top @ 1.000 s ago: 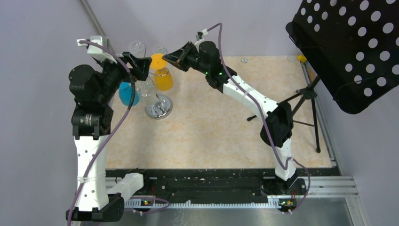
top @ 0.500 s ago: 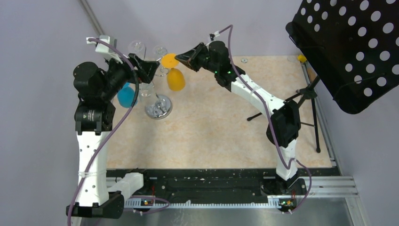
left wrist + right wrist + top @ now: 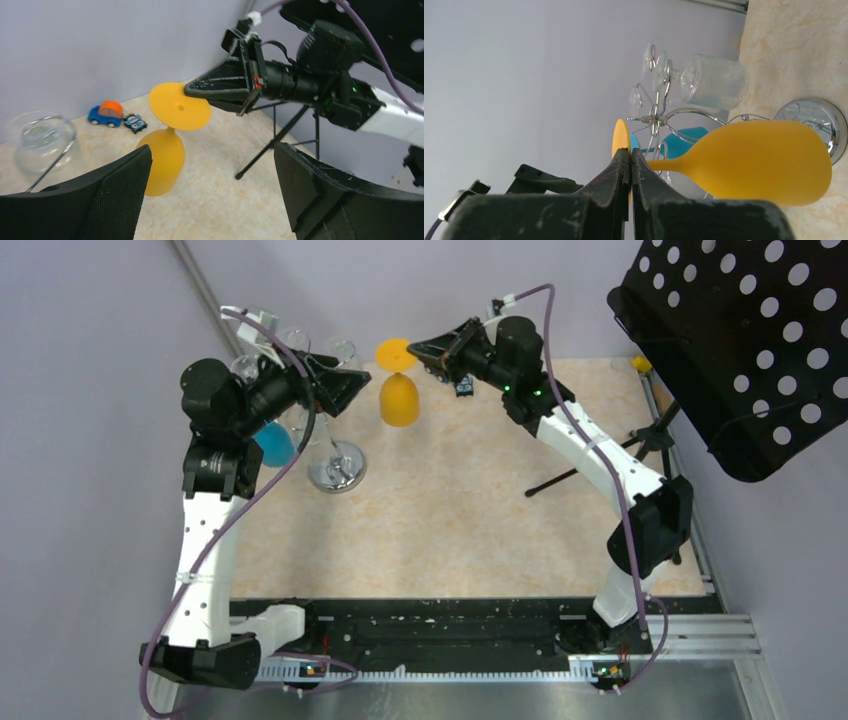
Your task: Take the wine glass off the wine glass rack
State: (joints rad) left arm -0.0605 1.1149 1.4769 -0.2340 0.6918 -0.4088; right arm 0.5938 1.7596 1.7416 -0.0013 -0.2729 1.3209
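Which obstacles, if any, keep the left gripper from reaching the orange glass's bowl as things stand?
Probably none, so it is likely reachable. The left gripper is open and faces the orange wine glass across open air. The right gripper pinches only its foot, above the bowl.

— Light?
— Bright, soft and even in every view; only faint shadows on the counter [image 3: 480, 500].
— Glare?
— Glints on the wine glass rack [image 3: 337, 472], on its mirrored base below the left tool [image 3: 351, 390].
— Focus?
— That tool's fingers [image 3: 115, 200] loom dark and soft near its lens; the wine glass [image 3: 167, 160] beyond them is crisp.
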